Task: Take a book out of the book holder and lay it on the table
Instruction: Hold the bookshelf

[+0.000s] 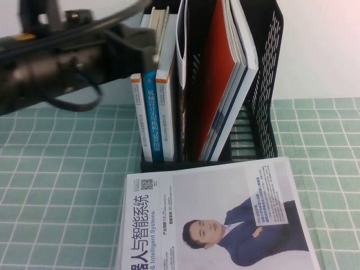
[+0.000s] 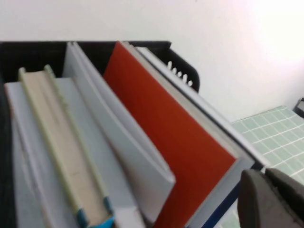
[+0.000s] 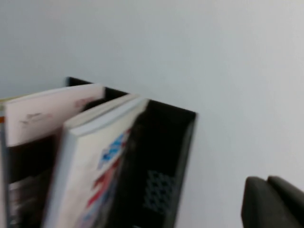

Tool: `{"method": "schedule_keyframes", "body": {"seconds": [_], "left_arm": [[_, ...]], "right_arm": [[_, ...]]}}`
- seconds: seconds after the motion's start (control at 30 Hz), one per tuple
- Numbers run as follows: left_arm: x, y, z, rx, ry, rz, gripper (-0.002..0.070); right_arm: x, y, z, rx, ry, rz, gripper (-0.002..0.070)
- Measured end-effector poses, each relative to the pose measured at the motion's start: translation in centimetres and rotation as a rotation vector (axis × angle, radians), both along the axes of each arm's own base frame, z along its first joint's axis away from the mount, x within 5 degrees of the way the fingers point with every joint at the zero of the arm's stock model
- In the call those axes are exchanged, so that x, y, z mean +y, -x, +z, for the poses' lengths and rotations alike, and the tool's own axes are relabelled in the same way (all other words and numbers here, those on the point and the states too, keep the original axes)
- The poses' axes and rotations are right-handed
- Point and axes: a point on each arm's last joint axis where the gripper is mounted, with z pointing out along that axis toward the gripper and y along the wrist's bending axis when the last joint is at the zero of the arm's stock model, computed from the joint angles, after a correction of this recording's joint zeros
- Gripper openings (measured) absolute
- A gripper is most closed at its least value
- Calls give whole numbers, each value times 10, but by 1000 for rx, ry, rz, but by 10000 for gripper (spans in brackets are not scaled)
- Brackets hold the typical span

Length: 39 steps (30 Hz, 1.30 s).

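Right wrist: book (image 3: 95, 175) racked, near closed right pincer (image 3: 273, 202), apparently apart.

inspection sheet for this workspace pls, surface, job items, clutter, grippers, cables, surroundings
surface: table, pale green checked cloth
job's things: book holder upright at the back; book with blue and red lettering stands in it, not yet out
clutter: magazine showing a suited man flat in front of the holder; red-covered magazine and spined books in the holder
grippers: left gripper shut, above the holder; right gripper shut, near the holder's top
cables: black cable looped under the left arm
surroundings: plain white wall
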Motion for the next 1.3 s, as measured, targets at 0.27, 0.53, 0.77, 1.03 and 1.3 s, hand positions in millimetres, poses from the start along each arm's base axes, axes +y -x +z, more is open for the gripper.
{"method": "schedule_keyframes", "body": {"seconds": [0.27, 0.53, 0.77, 1.03, 1.3], "left_arm": [[-70, -11, -5, 54, 74, -107, -1], [-108, -42, -27, 78, 14, -132, -1], [-109, -46, -40, 104, -197, -163, -1], [-80, -29, -41, 454, -602, -88, -1], [-90, -41, -25, 332, -396, 19, -1]], "right_arm": [[30, -45, -18, 57, -2, 302, -2], [64, -74, -20, 65, 20, 467, -2], [87, -86, -29, 143, 120, 484, -2], [77, -92, -43, 277, 213, 352, -2], [85, -97, -42, 245, 60, 408, -2]]}}
